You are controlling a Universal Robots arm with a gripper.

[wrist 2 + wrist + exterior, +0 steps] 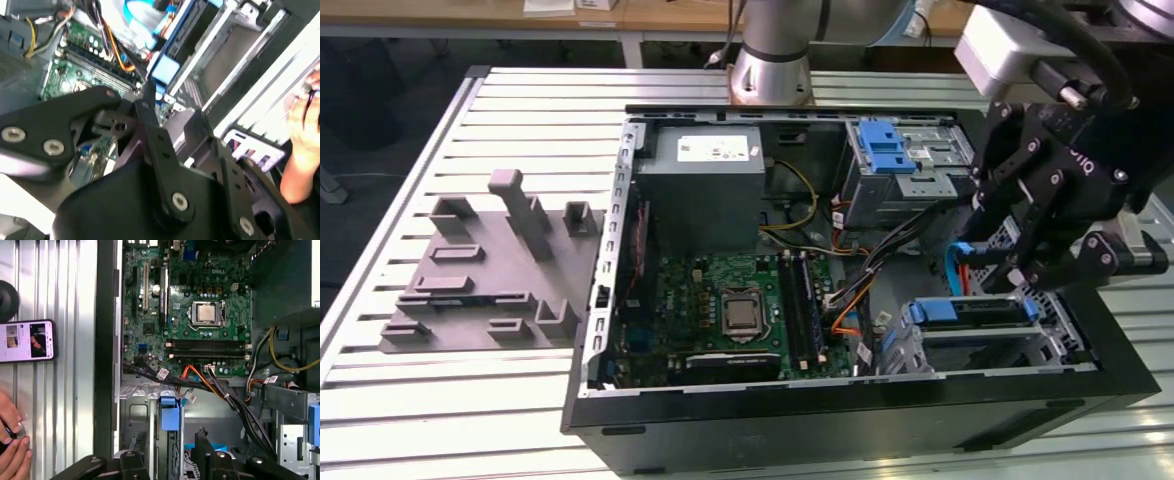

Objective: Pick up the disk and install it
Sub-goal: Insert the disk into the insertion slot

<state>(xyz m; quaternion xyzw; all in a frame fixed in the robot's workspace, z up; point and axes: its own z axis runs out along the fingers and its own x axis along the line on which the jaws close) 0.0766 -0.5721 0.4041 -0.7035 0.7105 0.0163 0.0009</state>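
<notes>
Open computer case (854, 420) is lying on the bench (454, 400). At its two to three o'clock in the exterior view, the tool (1023, 270) is hanging over the drive bay (1063, 338), part open and holding nothing. Installation is still to come, calling for square entry.

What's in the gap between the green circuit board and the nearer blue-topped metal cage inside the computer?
A bundle of cables, black and orange among them, lies between the circuit board and the cage, as the exterior view shows.
</notes>
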